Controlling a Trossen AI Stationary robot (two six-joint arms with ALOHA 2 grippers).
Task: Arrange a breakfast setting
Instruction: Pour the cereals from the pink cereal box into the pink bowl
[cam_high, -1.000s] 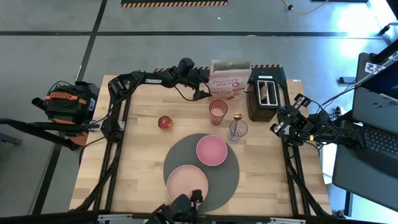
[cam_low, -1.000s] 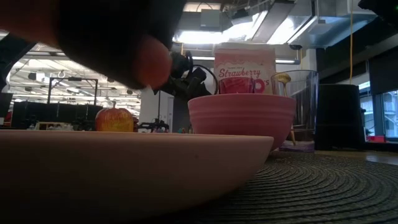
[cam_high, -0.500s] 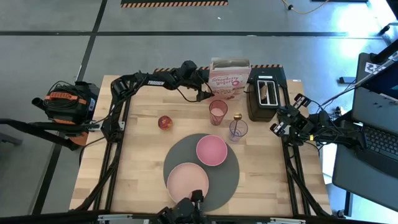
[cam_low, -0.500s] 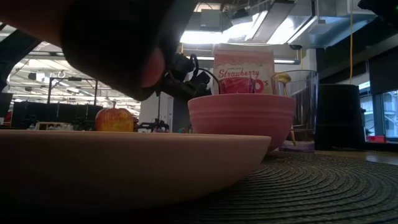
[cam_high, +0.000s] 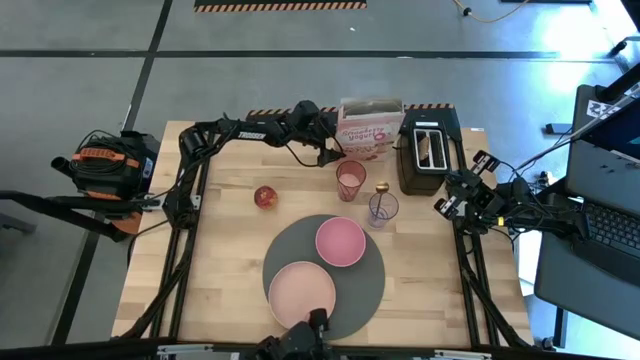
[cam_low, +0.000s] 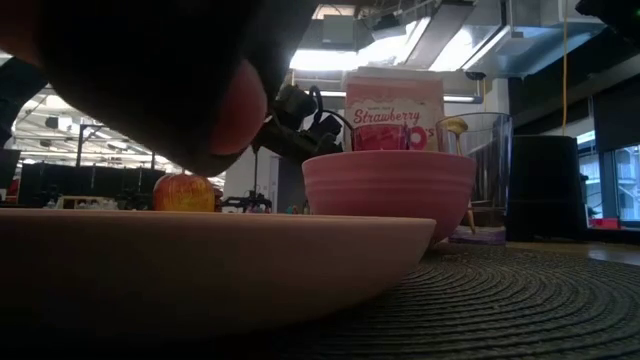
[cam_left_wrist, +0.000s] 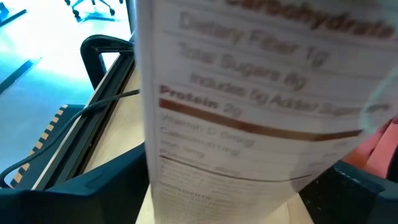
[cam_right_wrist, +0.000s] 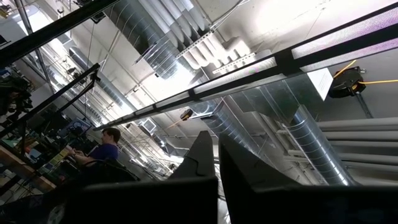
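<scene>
The pink-and-white cereal box stands upright at the table's far edge. My left gripper is open at the box's left side. In the left wrist view its dark fingers stand on either side of the box's nutrition panel. A round dark-grey mat carries the pink bowl and the larger pink plate. The pink tumbler, the clear glass with the small spoon in it, and the red apple stand on the wood. My right gripper waits shut at the right edge. My left gripper comes level from the table's left at the cereal box's narrow side panel, one finger on each side of it. I cannot tell whether the fingers touch the box. The box stands upright on the table.
A black toaster stands right of the cereal box, with something brown in its slot. A dark blurred shape hangs close in front of the low camera, at the table's near edge. Bare wood lies left of the mat.
My left gripper has moved a little toward the table's right, closer to the cereal box. The dark shape at the near edge has shifted. The tableware has stayed where it was.
</scene>
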